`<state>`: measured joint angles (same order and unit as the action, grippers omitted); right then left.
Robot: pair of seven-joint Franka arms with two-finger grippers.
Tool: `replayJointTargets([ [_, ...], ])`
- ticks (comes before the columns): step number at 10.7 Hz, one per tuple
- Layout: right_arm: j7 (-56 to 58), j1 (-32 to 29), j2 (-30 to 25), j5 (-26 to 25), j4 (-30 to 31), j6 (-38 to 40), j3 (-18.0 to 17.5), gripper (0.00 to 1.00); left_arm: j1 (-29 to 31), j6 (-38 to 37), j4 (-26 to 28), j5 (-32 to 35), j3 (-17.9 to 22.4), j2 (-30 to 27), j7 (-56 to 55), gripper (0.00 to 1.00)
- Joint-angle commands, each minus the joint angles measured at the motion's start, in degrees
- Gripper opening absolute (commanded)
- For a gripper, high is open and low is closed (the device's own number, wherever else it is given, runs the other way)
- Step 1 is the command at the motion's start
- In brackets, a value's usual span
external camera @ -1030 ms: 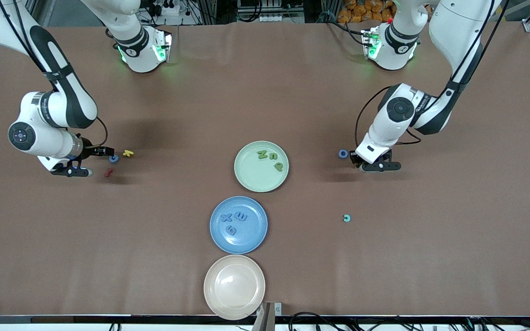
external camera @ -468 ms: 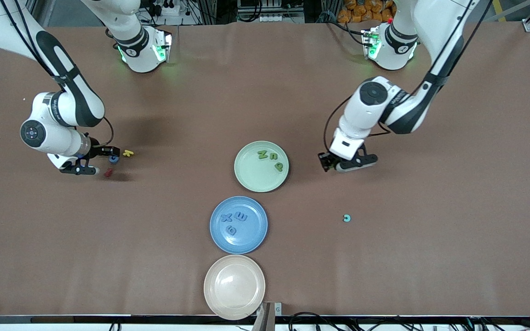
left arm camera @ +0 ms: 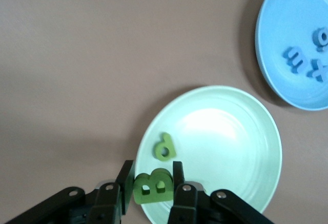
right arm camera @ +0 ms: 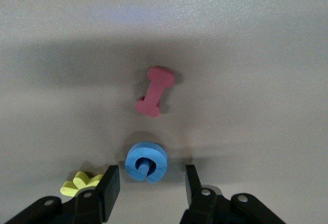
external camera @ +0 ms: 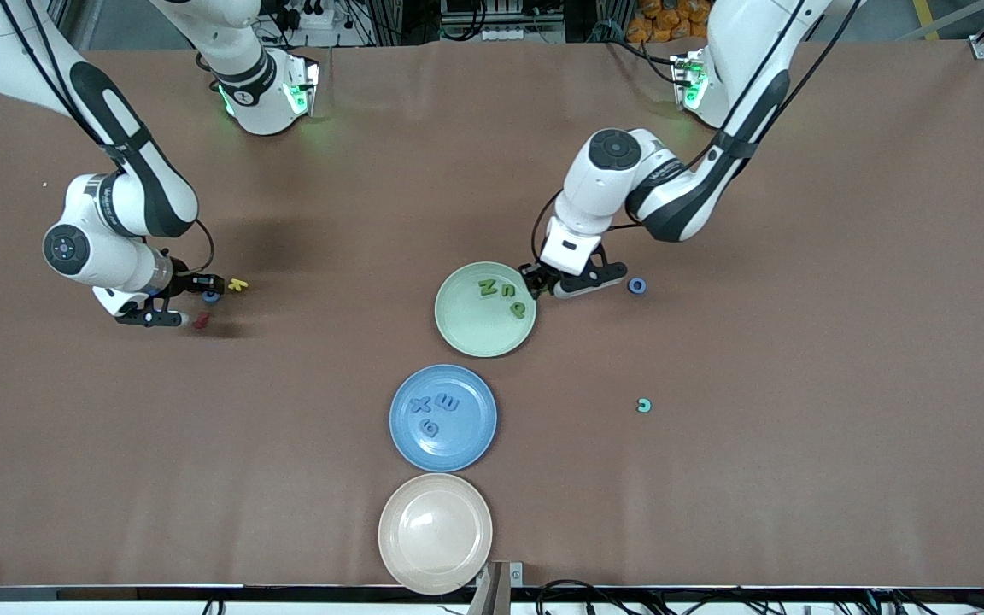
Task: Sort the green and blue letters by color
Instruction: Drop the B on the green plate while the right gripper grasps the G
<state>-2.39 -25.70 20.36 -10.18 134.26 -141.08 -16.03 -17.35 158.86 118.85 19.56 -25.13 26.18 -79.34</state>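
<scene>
The left gripper hangs over the rim of the green plate at the edge toward the left arm's end of the counter, its jaws clamped on an olive green letter B held flat by its sides, which looks like the right carry for a drop straight into the dish. Three green letters already lie in that plate, and the blue plate, nearer the camera, holds three blue letters, so the colour sort seems well along (the cream plate nearest the camera holds nothing). A blue ring-shaped letter sits on the counter just beside the left gripper, toward the left arm's end, and a small teal letter lies nearer the camera, well apart from the plates. At the right arm's end, the right gripper is low at the counter with its jaws spread wide on either side of a blue curled letter, not yet closed on it; the straddle suits a pinch across the piece. The yellow letter lies just beside one finger and the dark red piece lies near the blue one, so a careless close could probably nudge the yellow one
</scene>
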Motion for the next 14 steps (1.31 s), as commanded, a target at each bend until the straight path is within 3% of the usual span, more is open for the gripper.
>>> replayJointTargets([
  [1,0.2,-0.41,0.47,-0.28,0.3,-0.95,-0.67,0.52,-4.53,-4.41,-6.06,1.53,1.48,3.52,-7.65,0.0],
  [4,0.2,0.03,0.47,-0.28,0.21,-0.95,-0.67,0.35,-11.01,-8.91,-13.09,1.62,3.93,8.26,-16.77,0.0],
  [6,0.11,0.12,0.38,-0.28,0.12,-1.65,-0.67,0.21,-19.44,-9.97,-16.0,1.62,10.76,10.55,-21.63,0.0],
  [7,0.11,0.12,0.47,-0.28,0.03,-1.83,-0.75,0.21,-22.35,-9.97,-16.19,1.62,13.76,10.91,-22.95,0.0],
  [8,0.11,0.12,0.38,-0.28,0.03,-1.74,-0.76,0.17,-22.73,-10.06,-16.19,1.71,15.27,10.65,-22.79,0.86],
  [9,0.11,0.12,0.21,-0.19,-0.05,-1.65,-0.76,0.1,-22.65,-10.67,-16.1,1.97,15.8,10.39,-22.7,1.0],
  [11,0.02,0.03,-0.49,-0.19,-0.49,-0.87,-0.76,0.01,-21.86,-12.52,-16.19,2.06,16.33,9.42,-22.18,1.0],
  [13,-0.24,0.03,-1.46,0.68,-2.15,2.54,-0.93,0.0,-19.06,-13.04,-16.19,2.06,16.34,8.11,-17.19,1.0],
  [14,-0.07,0.12,-1.81,3.82,-3.29,4.65,-1.37,0.0,-18.08,-15.31,-16.19,2.06,16.34,7.41,-14.12,1.0],
])
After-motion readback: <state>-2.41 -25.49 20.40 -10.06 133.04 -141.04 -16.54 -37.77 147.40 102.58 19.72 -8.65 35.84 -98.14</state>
